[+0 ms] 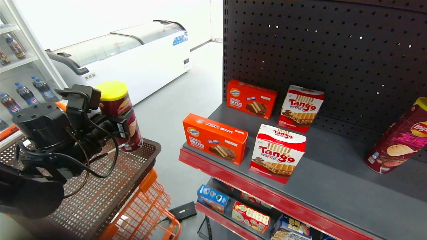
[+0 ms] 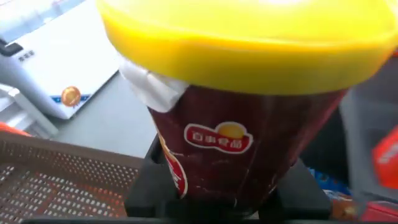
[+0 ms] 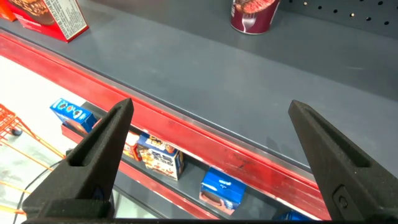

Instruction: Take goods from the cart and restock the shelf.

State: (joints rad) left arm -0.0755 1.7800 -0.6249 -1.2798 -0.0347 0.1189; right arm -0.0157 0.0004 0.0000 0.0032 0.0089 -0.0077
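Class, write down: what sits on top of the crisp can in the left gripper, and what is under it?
A yellow lid caps the crisp can. Below it lies the cart's brown perforated basket. The left gripper covers part of its side.

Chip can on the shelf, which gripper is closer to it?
Right. The right gripper is open at the edge of the shelf, facing the shelf can. The left gripper is off over the cart, shut on a second can.
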